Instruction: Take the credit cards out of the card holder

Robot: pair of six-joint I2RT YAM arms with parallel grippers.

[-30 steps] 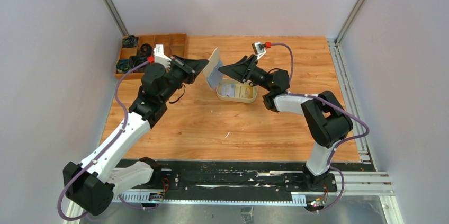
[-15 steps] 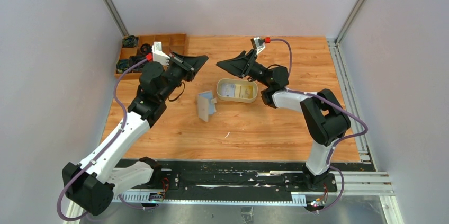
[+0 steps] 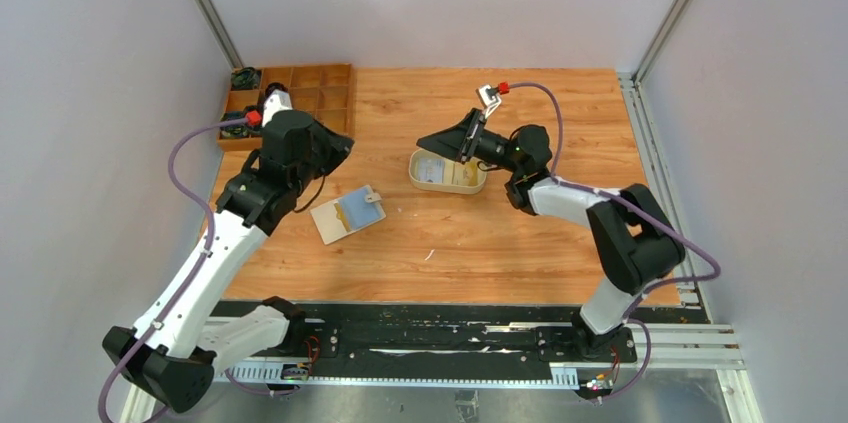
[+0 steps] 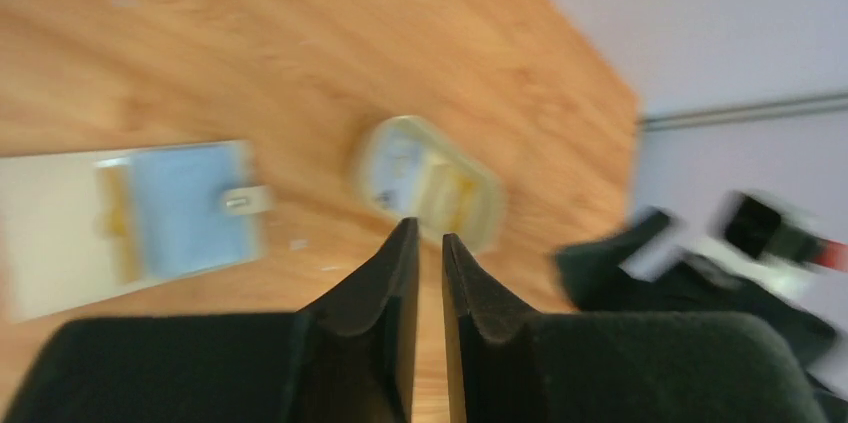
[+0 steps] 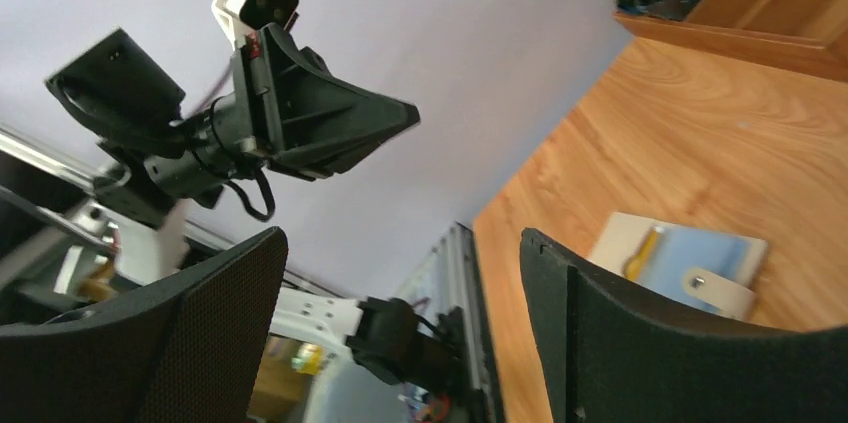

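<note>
room: bare table [image 3: 480, 243] all round card holder [image 3: 347, 213]
card holder: open flat, blue inside up, near left gripper [image 4: 428, 233], not touching
left gripper: fingers together, empty
right gripper [image 5: 400, 243]: fingers wide apart, at tray [image 3: 478, 186] edge
credit cards [image 3: 440, 171]: in tray

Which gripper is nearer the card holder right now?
Left. The left gripper hangs just beyond the open card holder; the right gripper is farther off to its right, over the tray.
</note>
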